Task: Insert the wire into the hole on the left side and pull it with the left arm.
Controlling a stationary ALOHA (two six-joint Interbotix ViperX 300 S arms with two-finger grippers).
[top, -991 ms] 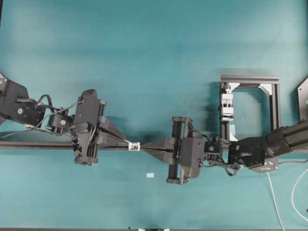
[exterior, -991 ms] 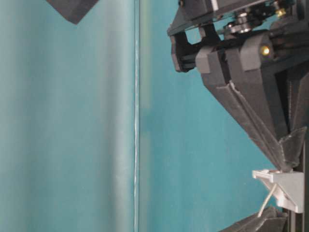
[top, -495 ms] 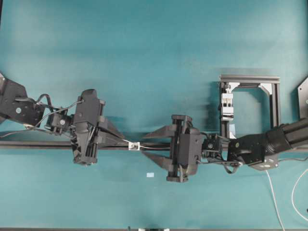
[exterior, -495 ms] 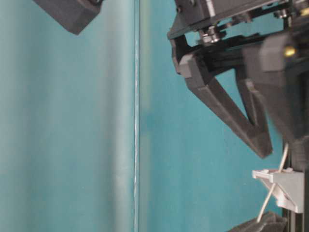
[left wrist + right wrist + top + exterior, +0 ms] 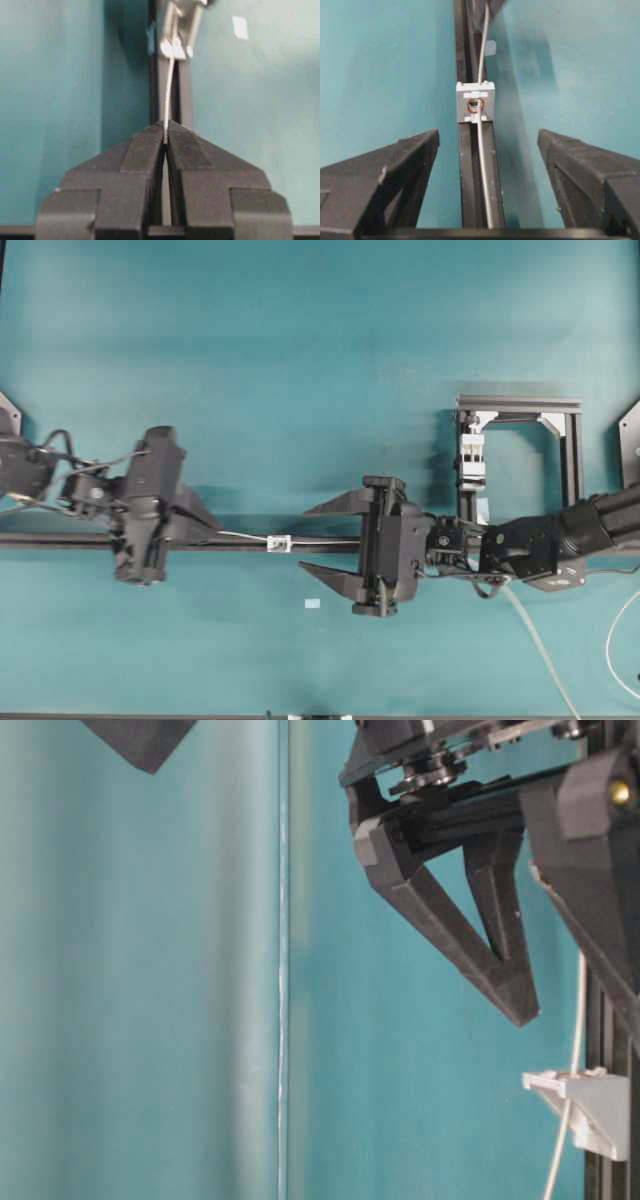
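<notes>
Arms reach toward each other along a black rail [image 5: 40, 540] on a teal table [image 5: 300, 340]. Left arm [image 5: 70, 490] lies low over the rail, its gripper [image 5: 165, 134] pointing right with fingers [image 5: 145, 150] pressed together on the wire [image 5: 169, 85], pinching its end at the tips. From there the wire runs taut to the hole [image 5: 474, 105] in a small white block [image 5: 279, 542] on the rail, passes through it and continues toward the right gripper [image 5: 322, 542]. That gripper points left, level with the rail, fingers [image 5: 405, 155] spread wide on either side of rail and wire, touching neither. Small pale tape rectangle [image 5: 313, 603] lies on the table just below the block. Black frame [image 5: 520, 405] holding a white clamp [image 5: 471, 462] stands behind the right arm. More wire loops off at the lower right corner.
</notes>
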